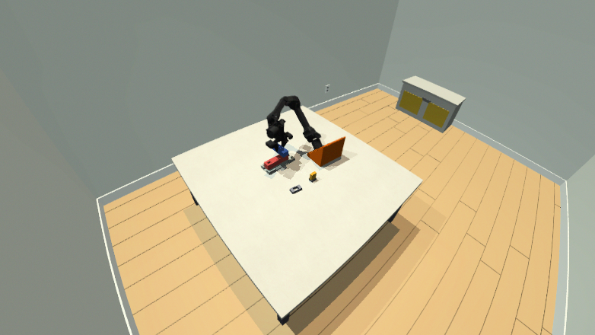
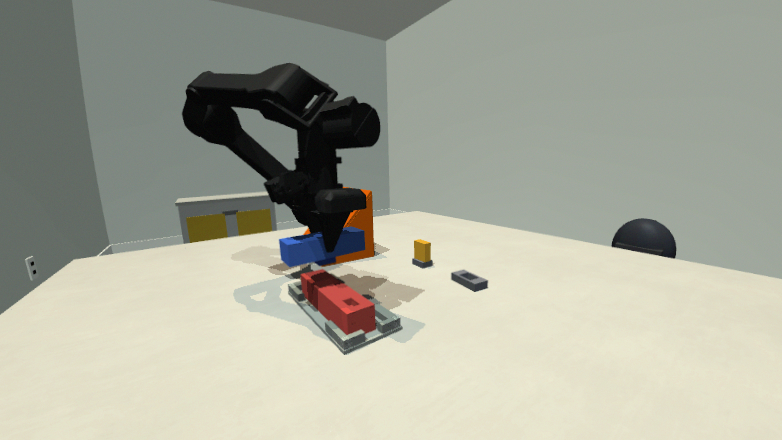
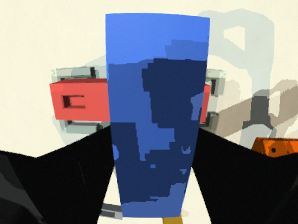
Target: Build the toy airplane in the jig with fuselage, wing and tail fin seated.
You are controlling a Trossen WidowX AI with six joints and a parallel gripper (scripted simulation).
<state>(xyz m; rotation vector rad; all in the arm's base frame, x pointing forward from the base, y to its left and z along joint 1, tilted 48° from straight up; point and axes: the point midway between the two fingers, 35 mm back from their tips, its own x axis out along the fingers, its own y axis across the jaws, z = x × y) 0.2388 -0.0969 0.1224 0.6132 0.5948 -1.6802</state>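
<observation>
The gripper is shut on the blue wing, one finger on each side. The wing is held about level and crosswise over the red fuselage, with a gap beneath it. Part of its tab shows under it in the exterior view. The fuselage lies lengthwise in the pale grey cradle. One socket shows near its uncovered end; the wing hides the other in the wrist view. The yellow tail fin stands upright in a dark holder.
An empty dark grey holder lies on the table near the tail fin. An orange wedge-shaped block stands behind the cradle, by the arm's base. A dark round object shows beyond the table's edge.
</observation>
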